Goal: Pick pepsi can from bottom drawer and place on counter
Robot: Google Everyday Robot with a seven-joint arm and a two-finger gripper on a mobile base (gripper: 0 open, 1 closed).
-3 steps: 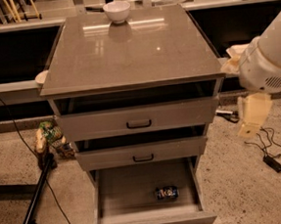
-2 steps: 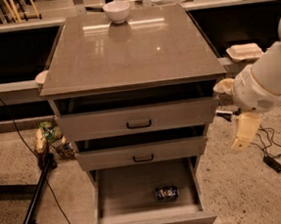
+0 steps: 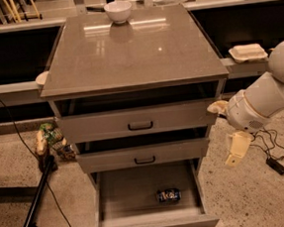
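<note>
The pepsi can (image 3: 168, 195) lies on its side on the floor of the bottom drawer (image 3: 115, 207), towards the front right; the drawer is pulled wide open. The counter (image 3: 131, 51) is the glossy grey-brown slab on top of the drawer unit. My gripper (image 3: 236, 148) hangs at the end of the white arm to the right of the unit, level with the middle drawer, above and to the right of the can and apart from it. It holds nothing that I can see.
A white bowl (image 3: 118, 10) stands at the counter's back edge. The top drawer (image 3: 140, 121) and middle drawer (image 3: 144, 156) are slightly open. A white container (image 3: 247, 52) sits on the pale ledge at right. Cables (image 3: 275, 163) and a black pole (image 3: 38, 199) lie on the floor.
My arm has moved left and down, from beside the counter's right edge towards the right side of the drawers. The can and the drawers have not moved.
</note>
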